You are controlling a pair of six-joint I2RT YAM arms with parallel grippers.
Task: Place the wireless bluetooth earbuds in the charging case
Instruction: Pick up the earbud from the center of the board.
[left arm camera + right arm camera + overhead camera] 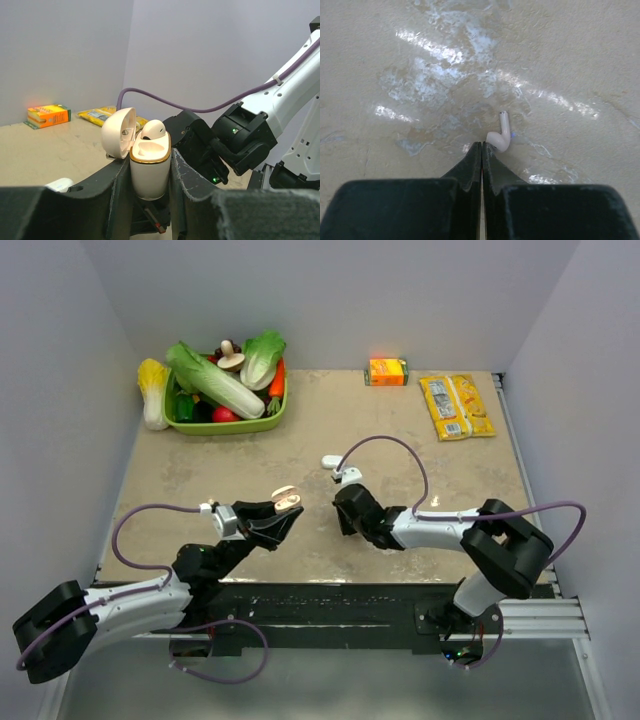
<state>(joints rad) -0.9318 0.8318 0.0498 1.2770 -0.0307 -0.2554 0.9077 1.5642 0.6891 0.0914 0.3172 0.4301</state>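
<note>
Right wrist: right end effector pressed together beside part-hidden earbud; left wrist: left end effector pinches case.

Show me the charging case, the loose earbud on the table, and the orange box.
charging case (pixel 149 170): left wrist view, lower body.
loose earbud (pixel 504 131): right wrist view, stem.
orange box (pixel 388 371): top external view, top face.

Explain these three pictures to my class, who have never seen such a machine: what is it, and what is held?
Two robot arms are bolted to a table. One picture looks down from above; the others come from wrist cameras. The left gripper holds the charging case, lid open, one earbud seated inside. The right gripper is shut; a second earbud lies on the table at its tips, not clearly gripped. At the back: a basket of vegetables, an orange box, a yellow packet.
</note>
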